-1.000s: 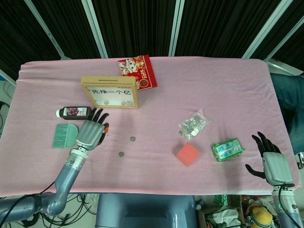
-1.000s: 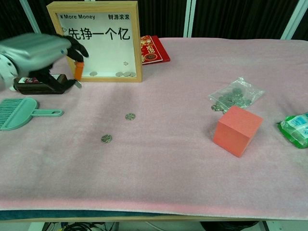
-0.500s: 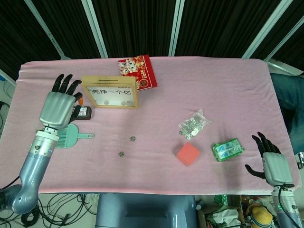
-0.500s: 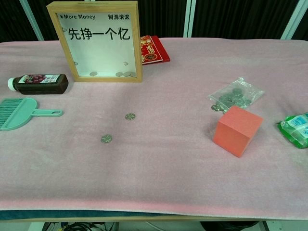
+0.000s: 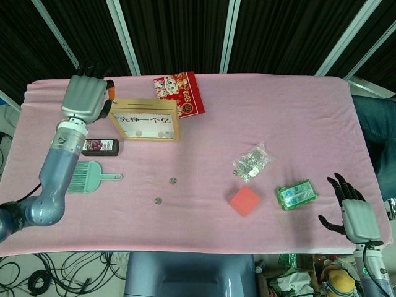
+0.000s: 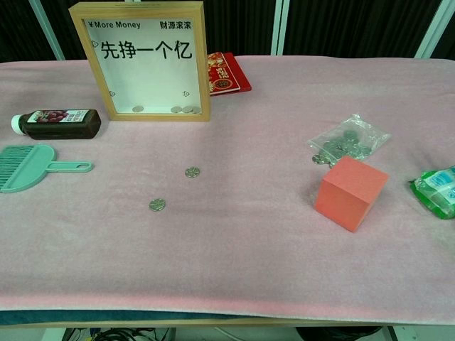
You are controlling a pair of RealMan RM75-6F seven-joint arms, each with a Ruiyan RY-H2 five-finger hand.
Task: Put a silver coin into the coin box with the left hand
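Note:
The wooden coin box (image 5: 144, 119) stands upright at the back left, with a slot in its top edge and a few coins inside behind its window (image 6: 148, 62). My left hand (image 5: 86, 96) hovers just beyond the box's left top corner, back towards the camera and fingers curled. The coin it pinched a second ago is hidden behind them. It is out of the chest view. Two silver coins (image 5: 173, 180) (image 5: 158, 200) lie loose on the pink cloth in front of the box. My right hand (image 5: 354, 210) hovers at the table's near right edge, fingers spread, holding nothing.
A dark bottle (image 5: 99, 146) lies left of the box, with a teal brush (image 5: 90, 176) in front of it. A red booklet (image 5: 180, 93) lies behind the box. A clear bag of coins (image 5: 252, 162), a red cube (image 5: 244, 200) and a green packet (image 5: 297, 194) sit on the right.
My left hand rose from beside the bottle, swung left and back, and now hovers at the box's top left corner. It left the chest view. The right hand stayed put.

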